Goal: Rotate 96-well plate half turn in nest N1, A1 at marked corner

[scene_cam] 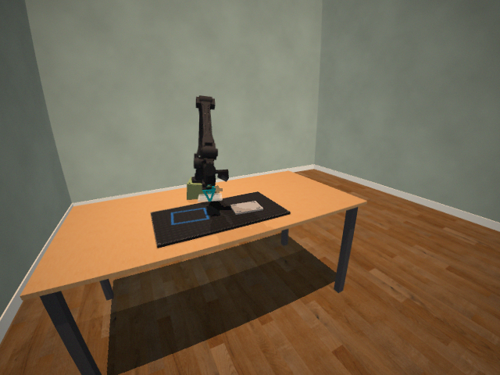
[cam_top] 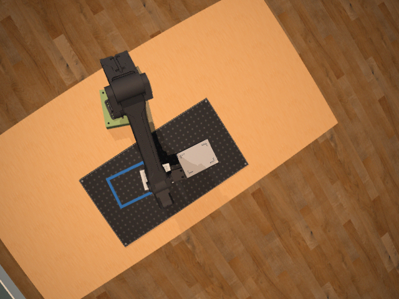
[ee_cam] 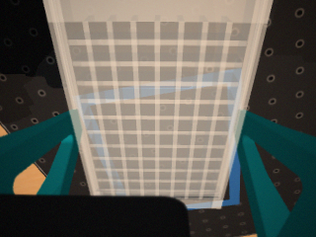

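Note:
My gripper is shut on the 96-well plate, a clear plate with a grid of wells, gripped across its short width by the teal fingers. I hold it in the air above the black deck. In the top view the plate shows only as white slivers beside my arm, over the right edge of the blue taped outline B1. The blue tape shows through the plate in the wrist view. The plate nest N1 is a light grey pad with corner marks, standing empty to the right. The plate's cut corner is not visible.
The black perforated deck lies on an orange table. The arm's green base block stands behind the deck. In the side view my gripper hangs between B1 and N1.

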`<state>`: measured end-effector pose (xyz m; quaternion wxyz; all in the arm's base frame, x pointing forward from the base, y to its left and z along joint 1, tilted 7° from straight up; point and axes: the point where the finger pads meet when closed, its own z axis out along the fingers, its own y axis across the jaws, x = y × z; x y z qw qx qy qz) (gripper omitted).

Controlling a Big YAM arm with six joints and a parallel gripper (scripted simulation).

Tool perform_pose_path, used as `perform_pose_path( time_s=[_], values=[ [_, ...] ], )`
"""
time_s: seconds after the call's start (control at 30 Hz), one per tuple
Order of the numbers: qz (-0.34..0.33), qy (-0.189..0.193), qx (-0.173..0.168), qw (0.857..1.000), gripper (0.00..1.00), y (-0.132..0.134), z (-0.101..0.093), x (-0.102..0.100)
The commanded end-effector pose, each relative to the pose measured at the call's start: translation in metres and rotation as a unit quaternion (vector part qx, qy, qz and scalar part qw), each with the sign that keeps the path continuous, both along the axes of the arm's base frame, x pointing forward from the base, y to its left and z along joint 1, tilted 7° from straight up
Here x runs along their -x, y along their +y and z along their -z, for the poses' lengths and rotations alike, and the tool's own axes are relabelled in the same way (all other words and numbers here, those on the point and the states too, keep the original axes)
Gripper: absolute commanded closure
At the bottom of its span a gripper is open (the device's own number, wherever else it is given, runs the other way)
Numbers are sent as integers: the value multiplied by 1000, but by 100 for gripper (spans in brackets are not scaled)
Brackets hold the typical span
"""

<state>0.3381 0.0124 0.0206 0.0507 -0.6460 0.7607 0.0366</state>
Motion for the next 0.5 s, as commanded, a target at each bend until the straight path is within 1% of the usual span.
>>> perform_pose_path(
  time_s=[0.0, 0.07, 0.1, 0.3, 0.47],
  values=[
    [-12, -7, -2, 1000, 100, -11, 3, -4],
    [-12, -7, -2, 1000, 100, -11, 3, -4],
    [-12, -12, -2, 1000, 100, -15, 1, -9],
    [-12, -14, -1, 1000, 100, -35, 3, -10],
    [-12, -25, 2, 1000, 100, -54, -1, -20]
  ],
)
